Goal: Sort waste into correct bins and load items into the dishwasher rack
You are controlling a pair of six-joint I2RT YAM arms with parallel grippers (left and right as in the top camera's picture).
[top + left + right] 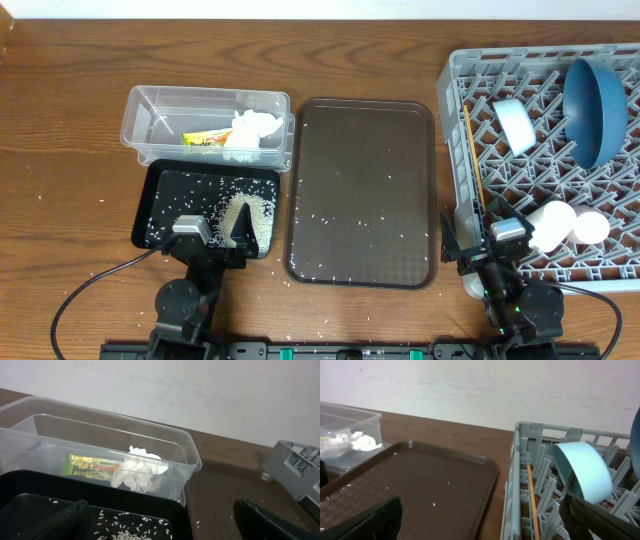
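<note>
- The left jaws hang released at the lower left of the overhead frame, grasping nothing. Their dark fingers point(55, 521) stand wide apart over the near end of the black tray point(158, 195).
- The right jaws are likewise spread and empty at the lower right, over the near edge of the dishwasher rack point(458, 75).
- The clear tub point(140, 100) sits on the desk point(60, 60) at upper left, touching the black tray's far edge. Inside it lie the snack wrapper point(205, 138) and, just beside it, the crumpled tissue point(252, 130).
- The rice point(257, 212) is heaped in the black tray, with loose grains strewn over it. More grains dot the brown serving tray point(360, 120) in the centre and the desk around it.
- In the rack at right, the blue bowl point(595, 110) stands tilted on edge at the top. The other bowl point(515, 125) leans on its side to the left of it.
- The chopsticks point(473, 160) lie along the rack's left wall.
- Two small cups point(553, 222) lie on their sides, touching, at the rack's near edge; we cannot tell which is the pink one.
</note>
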